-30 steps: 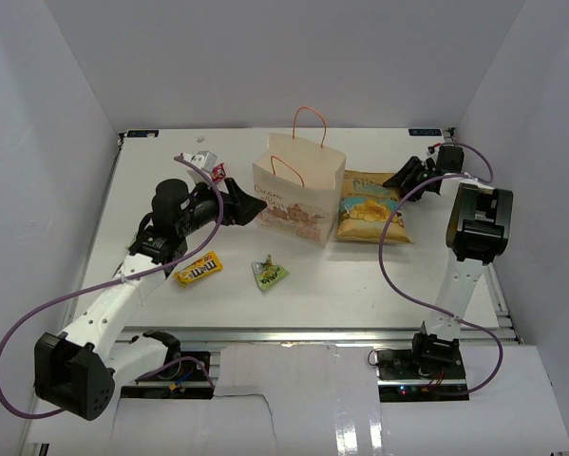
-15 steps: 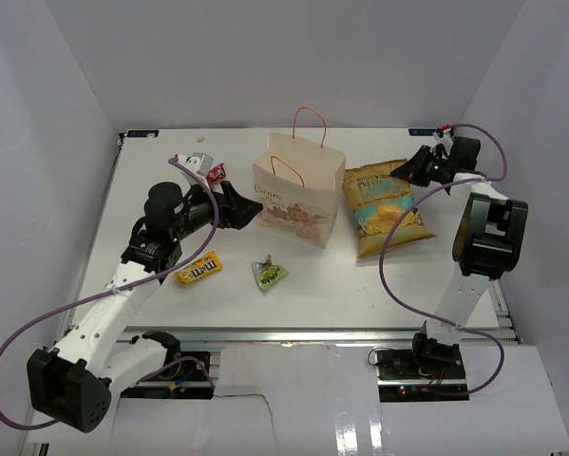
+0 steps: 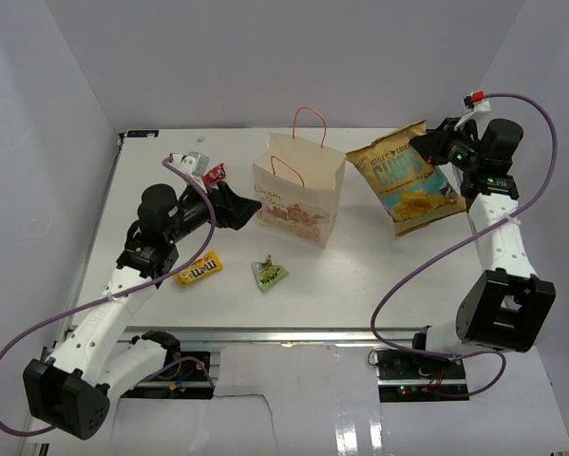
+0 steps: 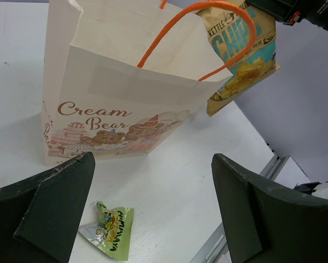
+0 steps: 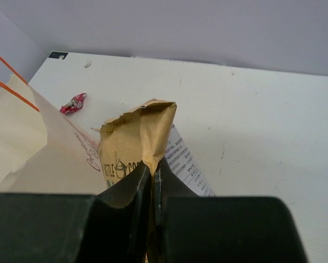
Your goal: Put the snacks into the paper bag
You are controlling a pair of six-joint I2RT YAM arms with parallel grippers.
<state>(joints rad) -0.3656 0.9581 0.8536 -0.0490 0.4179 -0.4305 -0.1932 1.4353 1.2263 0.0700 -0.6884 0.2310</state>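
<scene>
The paper bag (image 3: 298, 198) stands upright mid-table, open at the top, with orange loop handles; it also shows in the left wrist view (image 4: 125, 104). My right gripper (image 3: 434, 147) is shut on the top edge of the yellow chip bag (image 3: 412, 177) and holds it in the air right of the paper bag; the pinch shows in the right wrist view (image 5: 153, 172). My left gripper (image 3: 238, 207) is open and empty, just left of the paper bag. The M&M's packet (image 3: 198, 271) and the green packet (image 3: 270, 274) lie on the table. The red-pink packet (image 3: 216, 172) lies far left.
A small white-grey wrapper (image 3: 198, 159) lies by the red-pink packet. White walls close in the table on the left, back and right. A metal rail (image 3: 312, 334) runs along the near edge. Purple cables loop from both arms.
My right gripper has lifted the chip bag off the table and up to the right of the paper bag. My left gripper has stayed by the bag's left side.
</scene>
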